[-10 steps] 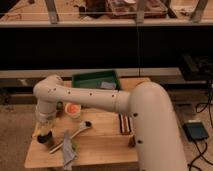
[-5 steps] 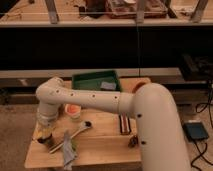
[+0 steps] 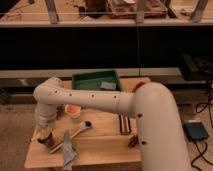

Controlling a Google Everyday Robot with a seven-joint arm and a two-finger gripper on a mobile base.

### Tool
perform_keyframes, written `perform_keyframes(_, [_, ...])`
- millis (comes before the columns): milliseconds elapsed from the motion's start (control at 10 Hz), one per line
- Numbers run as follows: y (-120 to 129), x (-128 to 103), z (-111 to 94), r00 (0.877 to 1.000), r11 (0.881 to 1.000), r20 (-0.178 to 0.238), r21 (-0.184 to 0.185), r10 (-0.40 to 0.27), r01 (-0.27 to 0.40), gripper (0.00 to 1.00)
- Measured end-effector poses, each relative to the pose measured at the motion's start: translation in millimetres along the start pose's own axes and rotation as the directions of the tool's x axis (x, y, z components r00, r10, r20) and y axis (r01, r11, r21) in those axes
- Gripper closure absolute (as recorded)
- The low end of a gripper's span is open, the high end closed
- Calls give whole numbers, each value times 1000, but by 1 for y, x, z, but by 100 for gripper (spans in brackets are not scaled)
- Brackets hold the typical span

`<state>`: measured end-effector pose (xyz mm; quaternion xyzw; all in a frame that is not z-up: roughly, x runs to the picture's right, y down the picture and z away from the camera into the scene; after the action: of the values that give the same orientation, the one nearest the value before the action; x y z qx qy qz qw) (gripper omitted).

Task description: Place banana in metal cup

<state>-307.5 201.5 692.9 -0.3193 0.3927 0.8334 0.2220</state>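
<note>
At near-left table [image 3: 105,145] corner, gripper [image 3: 46,136] hangs at a tilt over dark round vessel [image 3: 51,142], likely metal cup. Banana not visible; finger state cannot tell. Coming move judged purely vertical; white cup [image 3: 73,111] lies right, farther back.

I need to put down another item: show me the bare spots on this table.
Bare wood lies between the spoon and the dark strip, and along the front edge of the table. The left end is crowded: the gripper hangs there by the white cup and cloth.
</note>
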Motion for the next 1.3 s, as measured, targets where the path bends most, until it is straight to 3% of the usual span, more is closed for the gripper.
perform_keyframes(200, [-1,2,-3,1000,1000,-9,5,-1,1,27])
perform_keyframes(300, [-2,2,-3,1000,1000,-23,18,-3,3,21])
perform_keyframes(800, [1,1,-1,998,999,-57,50,3,0,20])
perform_keyframes(1100, [2,0,-3,997,999,-72,47,11,-8,20])
perform_keyframes(1300, [4,-12,-12,989,999,-144,37,33,-28,20])
